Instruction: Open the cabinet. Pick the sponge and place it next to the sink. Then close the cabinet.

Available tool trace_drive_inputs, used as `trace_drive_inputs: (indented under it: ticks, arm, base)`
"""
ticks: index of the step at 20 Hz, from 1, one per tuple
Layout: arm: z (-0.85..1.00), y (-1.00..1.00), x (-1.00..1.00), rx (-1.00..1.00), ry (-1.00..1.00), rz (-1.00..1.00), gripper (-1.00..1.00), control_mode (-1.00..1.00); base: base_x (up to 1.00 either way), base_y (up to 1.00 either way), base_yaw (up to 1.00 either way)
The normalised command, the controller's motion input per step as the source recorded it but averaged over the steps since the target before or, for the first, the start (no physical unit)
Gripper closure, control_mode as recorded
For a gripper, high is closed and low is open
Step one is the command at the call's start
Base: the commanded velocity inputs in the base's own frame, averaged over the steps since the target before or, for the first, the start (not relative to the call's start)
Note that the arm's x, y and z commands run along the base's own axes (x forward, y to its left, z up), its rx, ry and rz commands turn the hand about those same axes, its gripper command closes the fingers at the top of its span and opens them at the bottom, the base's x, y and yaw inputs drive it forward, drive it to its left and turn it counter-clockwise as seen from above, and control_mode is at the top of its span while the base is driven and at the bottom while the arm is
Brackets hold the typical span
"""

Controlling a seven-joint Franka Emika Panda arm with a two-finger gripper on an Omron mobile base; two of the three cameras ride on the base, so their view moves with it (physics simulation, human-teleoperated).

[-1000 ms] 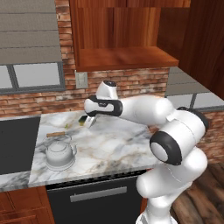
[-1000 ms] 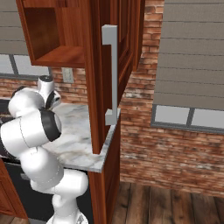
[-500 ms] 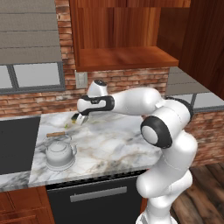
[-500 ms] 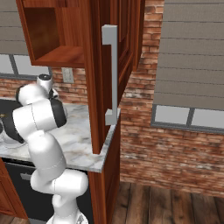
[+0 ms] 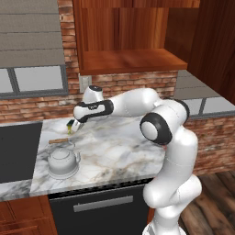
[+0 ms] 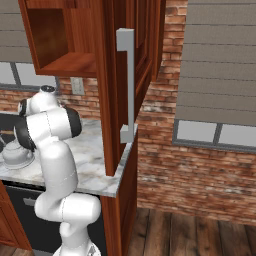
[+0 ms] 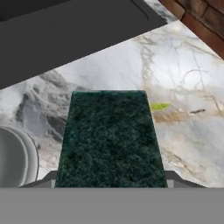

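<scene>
Since a second ago, the arm has swung left along the worktop point(image 5: 114, 151). Its fingers point(image 7: 109, 183) hold the sponge point(image 7: 109, 140) just above the marble, near the sink point(image 5: 18, 149). It should lower flat beside the basin, clear of the kettle point(image 5: 62, 161), before letting go.

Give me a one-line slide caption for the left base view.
Gripper shut on the sponge above the marble counter near the sink, cabinet open, kettle in front.

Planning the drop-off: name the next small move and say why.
Probably lower the claw a little, then release. It is shut on the sponge, held just above the marble counter right beside the sink, near the kettle.
</scene>
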Motion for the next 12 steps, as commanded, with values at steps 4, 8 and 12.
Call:
trace_drive_inputs:
  ticks: [4,8,12]
  arm:
    - [-0.22,0.34,0.22,0.0,0.0,0.04,1.0,-1.0]
    - [-0.19,0.31,0.14,0.0,0.0,0.04,1.0,-1.0]
    - [-0.16,0.29,0.13,0.0,0.0,0.03,1.0,-1.0]
  base:
    - [0.0,0.0,0.0]
    - [0.0,0.0,0.0]
    - [0.0,0.0,0.0]
